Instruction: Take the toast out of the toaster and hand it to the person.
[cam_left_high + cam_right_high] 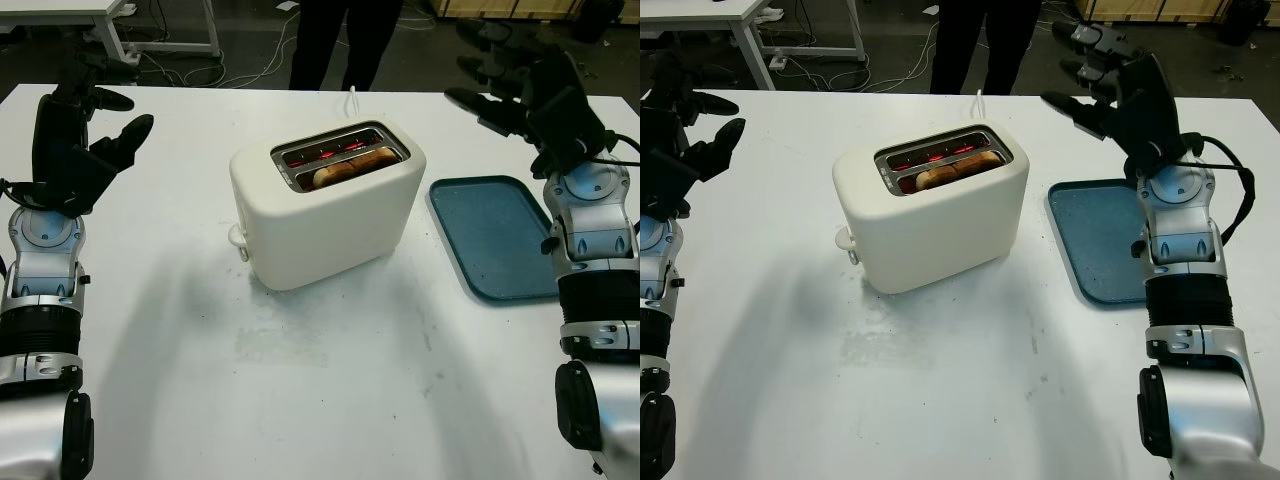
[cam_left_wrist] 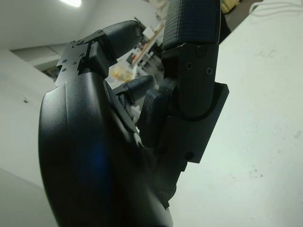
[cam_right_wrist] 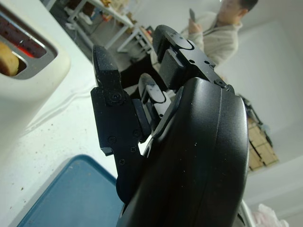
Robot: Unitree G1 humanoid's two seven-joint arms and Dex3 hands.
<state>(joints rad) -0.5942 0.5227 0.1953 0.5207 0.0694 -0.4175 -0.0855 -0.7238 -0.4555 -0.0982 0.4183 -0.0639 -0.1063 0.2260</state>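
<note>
A cream two-slot toaster point(image 1: 325, 205) stands in the middle of the white table point(image 1: 300, 380). Browned toast point(image 1: 352, 166) lies in its nearer slot; the farther slot glows red. My left hand point(image 1: 95, 125) is raised open at the table's left side, well away from the toaster. My right hand point(image 1: 510, 85) is raised open at the right, above the far end of the tray and apart from the toaster. A person point(image 1: 345, 40) in dark trousers stands behind the table's far edge.
A blue tray point(image 1: 495, 235) lies on the table right of the toaster, under my right forearm. The toaster's white cord point(image 1: 353, 98) runs off the far edge. Another white table point(image 1: 110, 15) and cables stand on the floor behind.
</note>
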